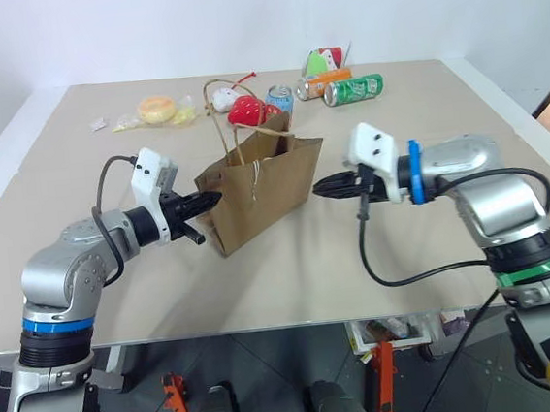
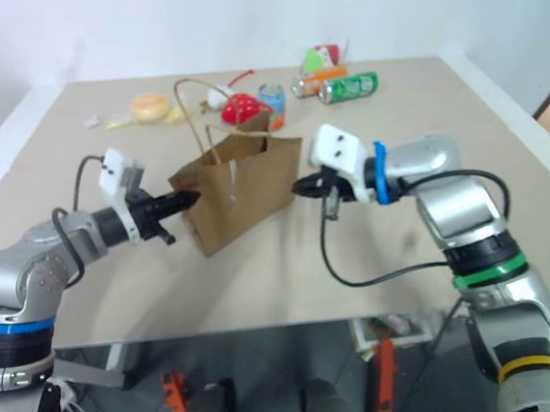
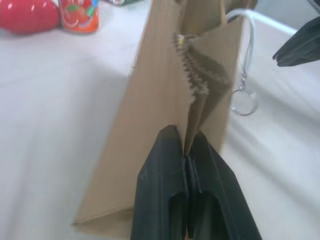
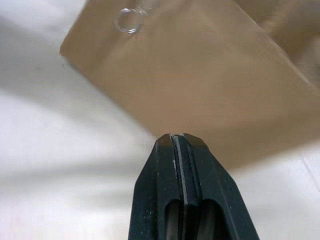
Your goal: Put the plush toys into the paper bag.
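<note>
- paper bag [image 1: 259, 190] upright mid-bench [image 1: 88, 292]; left fingers [image 3: 165, 170] pinched on its side fold, per left wrist view
- right fingers [image 4: 172, 150] closed empty, just beside bag
- keyring [image 3: 243, 102] on bag
- bag contents hidden

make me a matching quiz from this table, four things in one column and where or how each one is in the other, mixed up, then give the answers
Things:
1. left gripper
2. right gripper
3. green can
4. red strawberry plush

States or places:
A. lying on its side at the table's far edge
B. fingers shut, tips near the paper bag's side, holding nothing
C. behind the bag, next to an upright can
D. fingers shut on the folded edge of the bag

Pairs: 1-D, 2-B, 3-A, 4-C
</note>
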Robot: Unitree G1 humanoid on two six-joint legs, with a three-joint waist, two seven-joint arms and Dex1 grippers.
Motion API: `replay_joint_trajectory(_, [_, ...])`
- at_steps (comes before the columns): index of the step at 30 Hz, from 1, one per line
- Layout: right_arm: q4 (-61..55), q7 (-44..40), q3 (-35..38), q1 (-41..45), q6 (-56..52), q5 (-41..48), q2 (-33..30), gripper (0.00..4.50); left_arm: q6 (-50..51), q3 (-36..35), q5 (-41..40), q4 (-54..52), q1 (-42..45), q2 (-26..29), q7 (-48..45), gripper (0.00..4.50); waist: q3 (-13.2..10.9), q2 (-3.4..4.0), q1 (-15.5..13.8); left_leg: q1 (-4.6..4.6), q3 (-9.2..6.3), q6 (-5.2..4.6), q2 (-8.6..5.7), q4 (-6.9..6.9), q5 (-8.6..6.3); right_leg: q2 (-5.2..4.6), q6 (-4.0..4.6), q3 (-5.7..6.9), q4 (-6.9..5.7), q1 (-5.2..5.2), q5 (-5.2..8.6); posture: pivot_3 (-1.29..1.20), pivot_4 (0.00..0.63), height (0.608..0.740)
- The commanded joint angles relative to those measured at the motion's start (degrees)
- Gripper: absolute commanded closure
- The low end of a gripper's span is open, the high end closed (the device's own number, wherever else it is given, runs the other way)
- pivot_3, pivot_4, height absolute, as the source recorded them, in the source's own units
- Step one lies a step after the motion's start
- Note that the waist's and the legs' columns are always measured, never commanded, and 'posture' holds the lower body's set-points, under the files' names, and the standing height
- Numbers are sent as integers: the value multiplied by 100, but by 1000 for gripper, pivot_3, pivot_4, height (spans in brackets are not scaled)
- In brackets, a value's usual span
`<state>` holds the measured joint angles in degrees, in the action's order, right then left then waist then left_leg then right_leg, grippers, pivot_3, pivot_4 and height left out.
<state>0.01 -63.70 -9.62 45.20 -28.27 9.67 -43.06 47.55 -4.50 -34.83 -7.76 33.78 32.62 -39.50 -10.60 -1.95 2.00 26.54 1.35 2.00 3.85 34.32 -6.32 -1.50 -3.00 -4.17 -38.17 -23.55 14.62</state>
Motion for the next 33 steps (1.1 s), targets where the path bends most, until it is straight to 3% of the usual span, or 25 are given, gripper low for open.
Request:
replay_joint_trajectory(1, [-199, -31, 587, -129, -60, 187, -417, 4500, -709, -75, -144, 35, 227, 25, -841, 4451, 0, 0, -1, 0, 0, 0, 0, 0, 0, 0, 0, 0, 0, 0, 0, 0, 150, 740])
replay_joint_trajectory(6, [-52, -71, 1124, -491, -99, 357, -1003, 4500, -1446, 105, -285, 446, 304, 88, -2441, 4451, 0, 0, -27, 2, 3, 1, -4, -1, -1, -5, 6, 0, 1, 0, 4, 0, 150, 740])
replay_joint_trajectory(12, [45, -61, 1492, -764, -77, 392, -1526, 4500, -2363, 556, 290, 2123, 759, 225, -3936, 4451, 0, 3, -13, -3, 4, 0, -4, 1, 0, -3, 27, -1, 1, -3, 13, 0, 150, 740])
replay_joint_trajectory(17, [-306, 5, 1617, -973, -278, 537, -1617, 4500, -3325, 838, 961, 3770, 1394, 115, -4645, 4451, 0, 2, 3, -1, 5, -1, -4, 8, 1, -4, 26, -3, 1, -1, 10, 0, 150, 740])
replay_joint_trajectory(23, [-569, 99, 1574, -1058, -452, 619, -1594, 4500, -3335, 825, 1037, 4056, 1504, -35, -5000, 4451, 0, 3, 2, 7, 5, -2, -4, 6, -1, -5, -2, -4, 1, -5, 5, 0, 150, 740])
replay_joint_trajectory(27, [-609, 121, 1527, -1077, -485, 656, -1548, 4500, -3176, 743, 1007, 3880, 1361, -36, -4946, 3167, 0, 3, 2, 9, 3, -3, -4, 0, -1, -2, -1, -4, 0, -10, 6, 0, 150, 740])
replay_joint_trajectory(33, [-431, 91, 1478, -1014, -435, 690, -1481, 4500, -2807, 173, 575, 3290, 1188, -7, -4466, 392, 0, 3, 3, 9, 4, -3, -3, 4, -1, -3, -3, -4, -1, -10, 3, 0, 150, 740])
